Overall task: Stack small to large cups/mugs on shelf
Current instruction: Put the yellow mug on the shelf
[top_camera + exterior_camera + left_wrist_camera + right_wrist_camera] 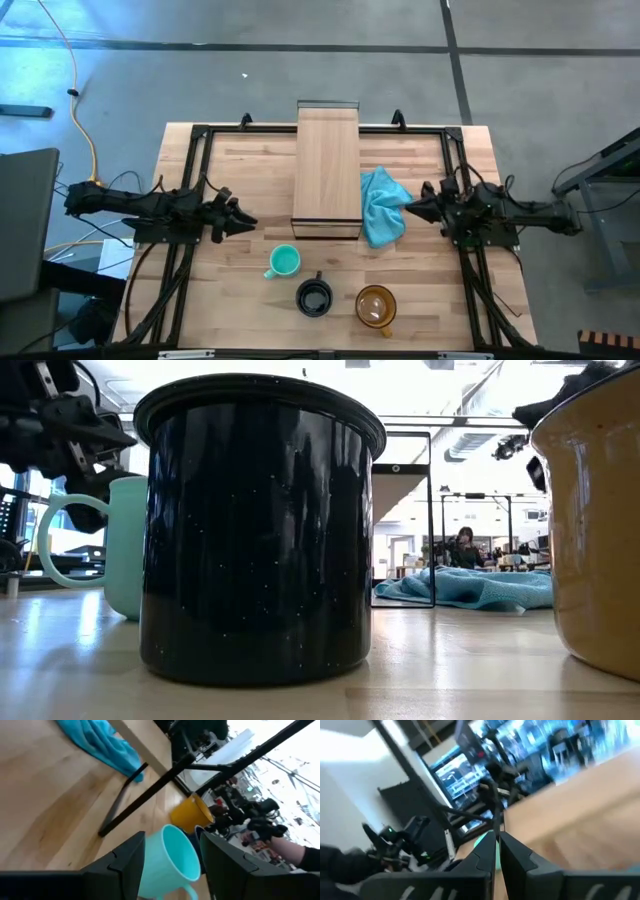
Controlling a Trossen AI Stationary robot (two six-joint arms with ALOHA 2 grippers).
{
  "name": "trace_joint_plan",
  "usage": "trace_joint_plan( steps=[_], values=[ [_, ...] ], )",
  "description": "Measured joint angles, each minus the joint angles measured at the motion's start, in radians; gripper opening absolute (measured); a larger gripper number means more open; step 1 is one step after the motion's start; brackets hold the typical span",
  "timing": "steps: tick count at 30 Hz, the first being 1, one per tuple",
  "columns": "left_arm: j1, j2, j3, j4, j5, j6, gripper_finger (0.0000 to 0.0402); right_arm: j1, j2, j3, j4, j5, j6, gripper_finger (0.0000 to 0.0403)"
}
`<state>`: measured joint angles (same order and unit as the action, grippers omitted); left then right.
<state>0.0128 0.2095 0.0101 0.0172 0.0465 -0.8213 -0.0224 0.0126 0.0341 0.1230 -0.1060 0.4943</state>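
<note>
Grey workshop floor surrounds the butcher-block wooden table (250, 300), and on it lies the long light-wood shelf box with its dark metal edge (327, 165), bare on top, nothing stacked yet. Just beside its right side, touching it, sits a crumpled blue cloth (383, 205).

Along the near edge of the table, three mugs wait in a row: the large amber-yellow opaque enamel mug (376, 308) on the right, the black speckled enamel mug (314, 297) in the middle, the small teal handled mug (284, 262) on the left, nearest the shelf.

Left gripper (243, 221) hangs near the teal mug with its fingers partly open, nothing between them; its wrist camera looks straight down at that mug's rim (172, 857). Right gripper (410, 206) waits over the cloth, fingers pinched together on nothing.

Looks like the opening reach. If stacking ends smallest on top, the amber mug should reach the shelf first; otherwise the left gripper must drop and straddle the teal wall.
</note>
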Motion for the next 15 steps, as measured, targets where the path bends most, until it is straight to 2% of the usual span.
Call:
trace_joint_plan(
  steps=[3, 9, 12, 15],
  values=[
    [0.0, -0.007, 0.0, 0.008, -0.008, 0.006, 0.0179, 0.046, 0.029, 0.0, 0.049, 0.035, -0.081, 0.0016],
    [0.0, -0.04, 0.0, 0.095, -0.014, 0.009, 0.0179, 0.138, 0.141, 0.009, 0.192, 0.07, -0.112, 0.0016],
    [0.0, -0.058, 0.008, 0.1, -0.029, 0.009, 0.0179, 0.169, 0.204, 0.081, 0.225, 0.093, -0.217, 0.0016],
    [0.0, -0.071, 0.025, 0.099, -0.049, 0.026, 0.0179, 0.192, 0.273, 0.195, 0.182, 0.1, -0.316, 0.0016]
  ],
)
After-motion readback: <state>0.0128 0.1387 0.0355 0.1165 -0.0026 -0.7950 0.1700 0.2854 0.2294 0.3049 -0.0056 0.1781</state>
